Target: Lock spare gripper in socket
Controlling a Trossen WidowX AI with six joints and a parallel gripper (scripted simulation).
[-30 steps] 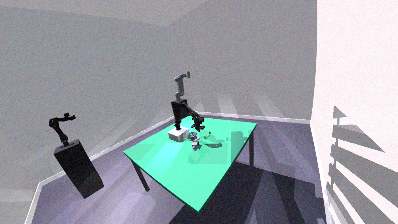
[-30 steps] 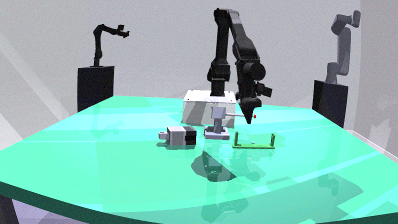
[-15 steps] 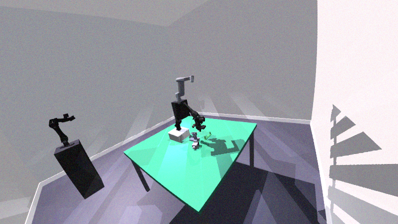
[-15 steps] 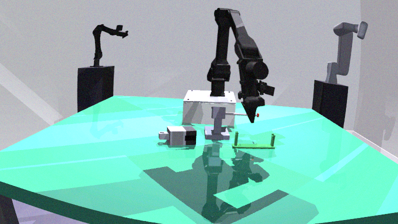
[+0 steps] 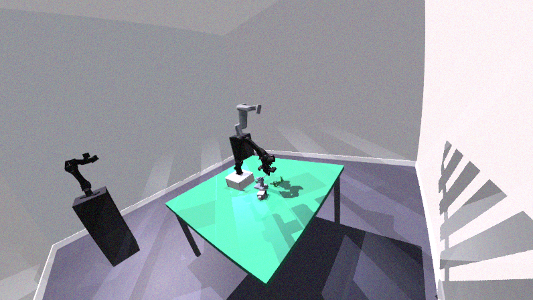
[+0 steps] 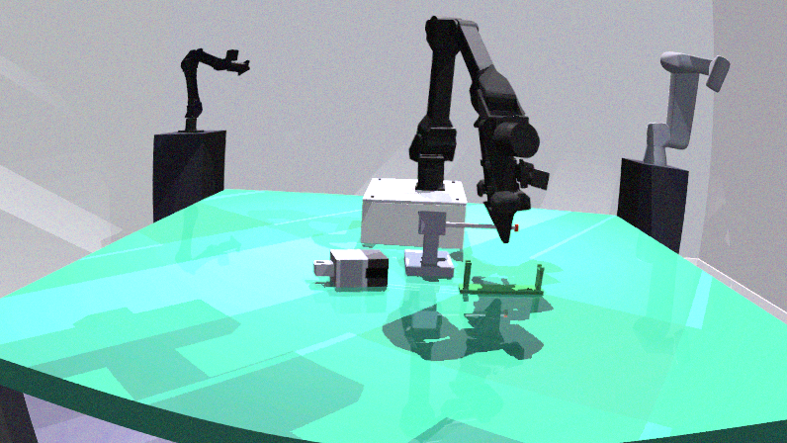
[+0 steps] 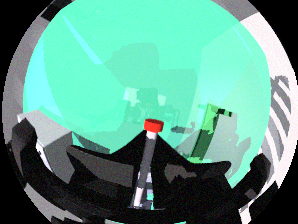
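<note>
The lock pin [image 6: 474, 224] [image 7: 145, 165] is a thin grey rod with a red head. My gripper [image 6: 505, 235] [image 7: 151, 138] is shut on it near the head, and the pin lies roughly level. Its far end reaches the right side of the socket on the grey mount [image 6: 431, 241] [image 5: 260, 184]; whether the tip is inside is not clear. The spare gripper [image 6: 349, 269] [image 5: 262, 195], a grey and black block, lies on the table left of the mount, its spigot pointing left in the exterior view.
A green rack [image 6: 500, 290] [image 5: 277, 182] [image 7: 204, 137] with two upright posts stands right of the mount, below and in front of my gripper. The white base box [image 6: 412, 222] [image 5: 239, 180] [image 7: 47, 135] is behind the mount. Other arms stand on pedestals beyond the table.
</note>
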